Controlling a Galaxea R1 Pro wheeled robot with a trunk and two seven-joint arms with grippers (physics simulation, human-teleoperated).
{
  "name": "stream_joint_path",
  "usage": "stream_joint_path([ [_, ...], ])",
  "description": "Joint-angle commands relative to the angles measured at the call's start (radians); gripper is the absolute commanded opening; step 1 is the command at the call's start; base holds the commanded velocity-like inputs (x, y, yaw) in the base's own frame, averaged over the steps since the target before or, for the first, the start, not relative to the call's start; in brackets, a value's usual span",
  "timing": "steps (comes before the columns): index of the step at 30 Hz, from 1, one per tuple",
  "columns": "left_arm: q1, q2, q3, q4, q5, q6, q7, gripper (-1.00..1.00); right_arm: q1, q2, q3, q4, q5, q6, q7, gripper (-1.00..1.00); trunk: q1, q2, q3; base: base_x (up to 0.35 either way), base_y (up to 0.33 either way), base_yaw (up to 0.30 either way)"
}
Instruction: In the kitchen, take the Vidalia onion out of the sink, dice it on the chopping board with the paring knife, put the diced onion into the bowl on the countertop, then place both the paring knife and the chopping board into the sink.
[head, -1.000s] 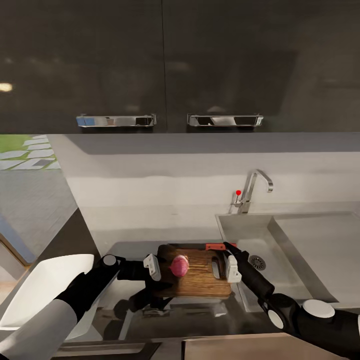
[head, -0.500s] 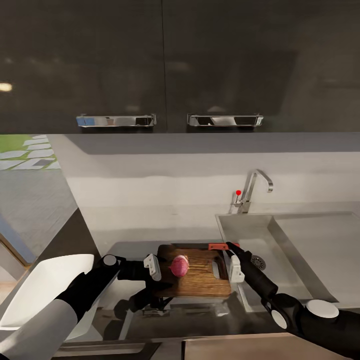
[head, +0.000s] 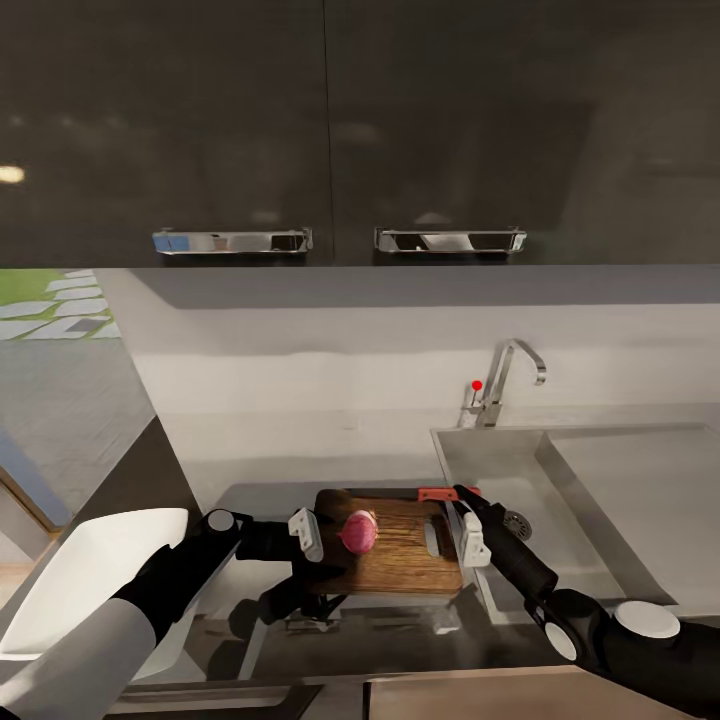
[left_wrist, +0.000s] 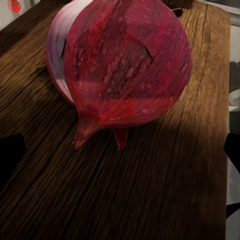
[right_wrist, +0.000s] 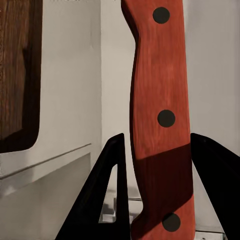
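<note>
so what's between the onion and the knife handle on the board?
Head view: bare board wood, then its slot handle, lies between the onion and the red knife handle.

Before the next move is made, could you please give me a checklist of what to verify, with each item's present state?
1. Onion out of the sink and resting on the chopping board: ok.
2. Left tool open, the onion ahead of its fingertips: ok.
3. Paring knife handle lying between the right tool fingers: ok.
4. Right tool closed firmly on the handle: not ok, a sliver of gap shows beside one finger.
5. Where the blade lies: cannot tell, it is hidden behind the right arm.
</note>
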Motion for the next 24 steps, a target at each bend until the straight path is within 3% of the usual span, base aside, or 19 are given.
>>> stream_joint_path([
  [1,-0.001,0.001,-0.002,-0.001,0.000,0.004,-0.001,1.00,-0.002,0.000,0.004,-0.001,0.008,0.010,-0.004,-1.00,0.001,-0.002,-0.002,0.000,0.000,0.000],
  [24,-0.001,0.001,-0.001,-0.001,0.000,0.004,-0.001,1.00,-0.002,0.001,0.007,0.000,0.010,0.012,-0.004,-1.00,0.001,-0.002,-0.002,0.000,0.000,0.000],
])
